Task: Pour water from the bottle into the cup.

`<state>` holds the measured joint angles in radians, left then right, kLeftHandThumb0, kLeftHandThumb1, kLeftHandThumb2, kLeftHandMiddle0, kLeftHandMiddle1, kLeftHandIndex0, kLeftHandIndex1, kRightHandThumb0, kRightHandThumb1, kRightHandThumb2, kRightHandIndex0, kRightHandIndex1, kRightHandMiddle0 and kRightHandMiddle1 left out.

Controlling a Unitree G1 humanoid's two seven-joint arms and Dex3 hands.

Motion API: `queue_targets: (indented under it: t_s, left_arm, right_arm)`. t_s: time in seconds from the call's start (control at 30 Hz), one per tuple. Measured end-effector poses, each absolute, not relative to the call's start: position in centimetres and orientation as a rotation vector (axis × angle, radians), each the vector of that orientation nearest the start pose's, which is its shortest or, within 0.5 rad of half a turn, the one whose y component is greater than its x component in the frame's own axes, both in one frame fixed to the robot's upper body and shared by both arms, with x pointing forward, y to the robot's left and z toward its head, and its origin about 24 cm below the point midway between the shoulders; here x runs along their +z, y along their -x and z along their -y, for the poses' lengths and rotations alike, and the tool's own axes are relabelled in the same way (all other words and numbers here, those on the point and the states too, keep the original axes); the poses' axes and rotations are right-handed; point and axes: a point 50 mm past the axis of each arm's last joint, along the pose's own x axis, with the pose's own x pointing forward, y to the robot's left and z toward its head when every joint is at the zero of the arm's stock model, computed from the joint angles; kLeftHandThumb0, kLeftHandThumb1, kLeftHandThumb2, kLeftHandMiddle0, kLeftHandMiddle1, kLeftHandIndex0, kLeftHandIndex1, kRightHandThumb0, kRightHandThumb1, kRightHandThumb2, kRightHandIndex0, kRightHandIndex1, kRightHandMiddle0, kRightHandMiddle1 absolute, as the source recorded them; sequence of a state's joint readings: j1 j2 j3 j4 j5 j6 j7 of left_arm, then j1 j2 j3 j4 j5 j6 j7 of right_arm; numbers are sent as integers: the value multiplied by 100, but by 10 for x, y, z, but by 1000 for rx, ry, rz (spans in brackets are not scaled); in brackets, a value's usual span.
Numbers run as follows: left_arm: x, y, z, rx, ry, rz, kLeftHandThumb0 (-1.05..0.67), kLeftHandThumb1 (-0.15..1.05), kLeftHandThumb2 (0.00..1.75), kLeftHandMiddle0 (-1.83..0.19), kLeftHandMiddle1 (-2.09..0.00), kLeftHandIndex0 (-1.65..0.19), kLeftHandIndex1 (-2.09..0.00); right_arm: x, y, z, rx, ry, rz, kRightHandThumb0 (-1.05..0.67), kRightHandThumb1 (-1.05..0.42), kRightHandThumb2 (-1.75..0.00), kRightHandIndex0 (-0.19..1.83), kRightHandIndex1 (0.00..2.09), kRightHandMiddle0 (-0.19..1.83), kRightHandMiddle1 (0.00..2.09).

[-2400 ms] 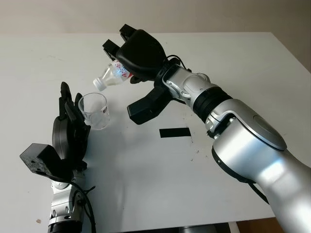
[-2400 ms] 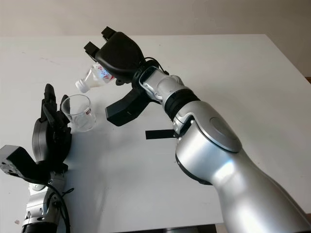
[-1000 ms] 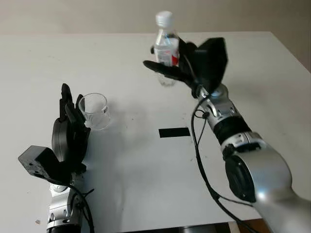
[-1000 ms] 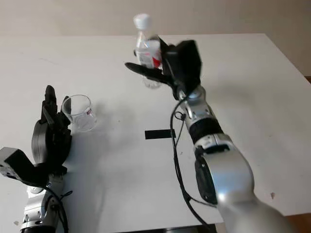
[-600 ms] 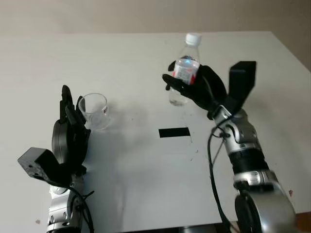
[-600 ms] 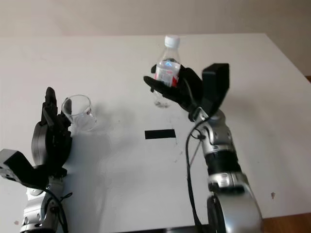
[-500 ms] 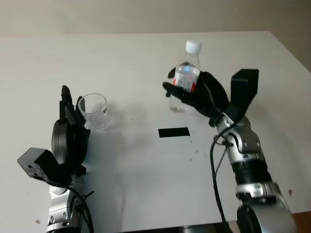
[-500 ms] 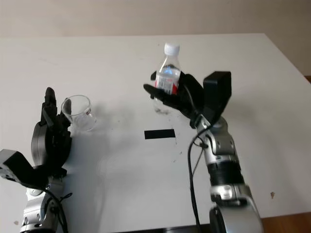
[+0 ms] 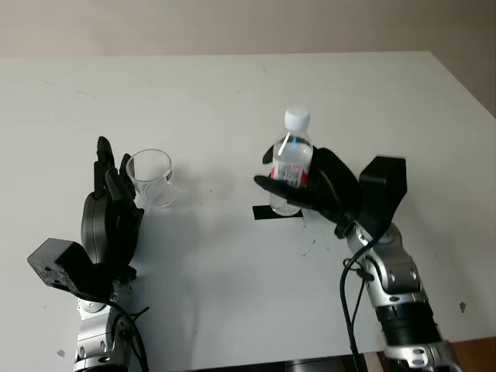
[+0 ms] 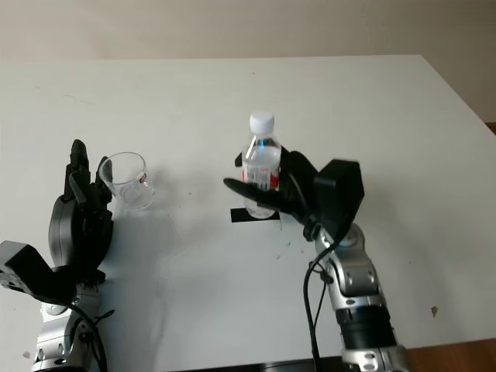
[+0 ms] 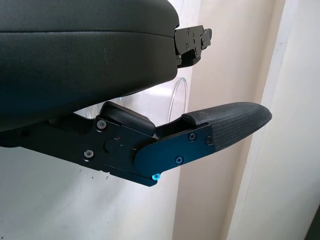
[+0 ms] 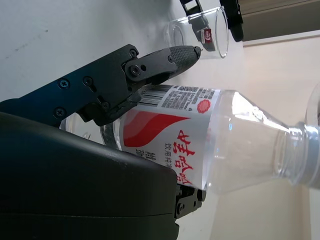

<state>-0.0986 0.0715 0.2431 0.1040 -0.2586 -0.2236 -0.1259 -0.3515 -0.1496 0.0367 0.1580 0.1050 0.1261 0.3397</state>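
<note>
Left hand (image 9: pixel 108 221): just left of the cup, palm turned toward it, black fingers (image 9: pixel 102 159) upright and held side by side, holding nothing; whether they touch the glass cannot be told.
Cup (image 9: pixel 151 178): clear glass, upright on the table (image 9: pixel 232 101), red mark on its side, well left of the tape; any water inside cannot be told.
Tape (image 9: pixel 262 212): short black strip flat on the table, well right of the cup, its middle hidden behind the bottle.
Bottle (image 9: pixel 290 167): clear plastic, white cap (image 9: pixel 297 118) on, red-and-white label, upright with a slight lean, well right of the cup, its base over about the middle of the tape; whether it touches the table cannot be told. In the right wrist view the label (image 12: pixel 165 135) shows red with printed text and a barcode, and the cup (image 12: pixel 200 32) stands beyond it.
Right hand (image 9: pixel 325 194): right of the cup and just right of the tape, wrapped round the bottle's middle; one finger (image 9: pixel 275 186) crosses the front of the label, the others curl behind, pinching the bottle between them and the palm.
Table: white, a few small dark specks near the tape.
</note>
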Motion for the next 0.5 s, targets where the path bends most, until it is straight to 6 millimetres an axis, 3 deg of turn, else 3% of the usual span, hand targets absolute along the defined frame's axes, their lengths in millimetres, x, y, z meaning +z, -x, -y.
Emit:
queue_targets:
  t_s: [0.13, 0.5]
  left_arm:
    - [68, -263, -216, 119, 163, 261, -88, 105, 75, 19, -33, 12, 0]
    - [67, -262, -219, 115, 157, 254, -87, 105, 74, 19, -31, 12, 0]
  right_arm:
    - [78, -317, 131, 416, 66, 14, -28, -105, -37, 92, 209, 1, 209]
    - [75, -328, 130, 363, 44, 1, -28, -105, -36, 98, 209, -13, 209]
